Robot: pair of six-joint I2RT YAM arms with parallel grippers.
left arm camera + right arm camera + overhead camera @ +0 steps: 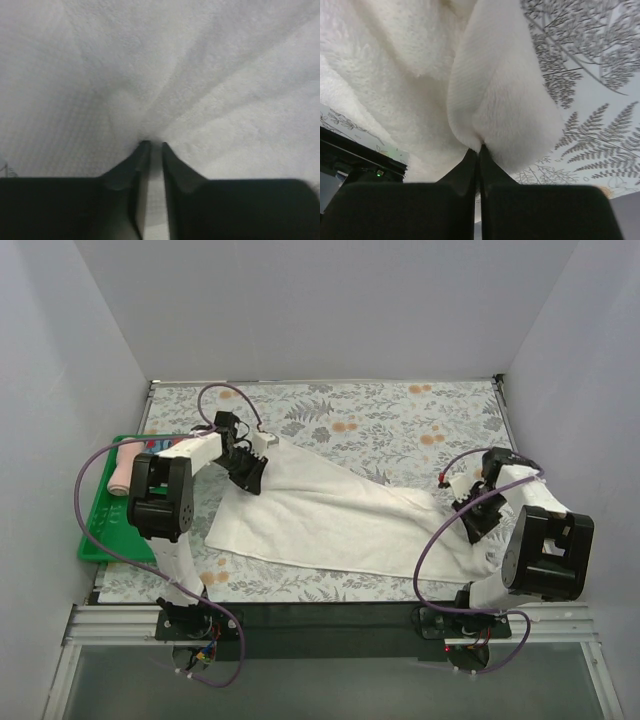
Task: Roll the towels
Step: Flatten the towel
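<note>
- The cream-white towel (330, 520) lies spread slantwise across the flowered bench (400, 410), wrinkled, with its long edges not square to the bench edge.
- The salmon-pink towel (122, 468) sits in the green tray (95, 530) at the far left, partly hidden by the left arm.
- The left end effector (153, 145) is closed on the cream-white towel at its left end. Creases fan out from the fingertips, so only a thin pinch of cloth is caught.
- The right end effector (480, 148) is closed tight on a plump fold at the towel's right end, with the cloth bulging just above the tips.
- Slipping is a risk: the left pinch looks shallow, and any pull along the towel could draw the terry out of it.
- A skewed roll is a risk: the two grips sit at unequal depths on the bench, so a roll begun now would likely run to a cone.
- Bunching is a risk: the slack wrinkles in the middle could fold under unless the cloth is drawn flat first.
</note>
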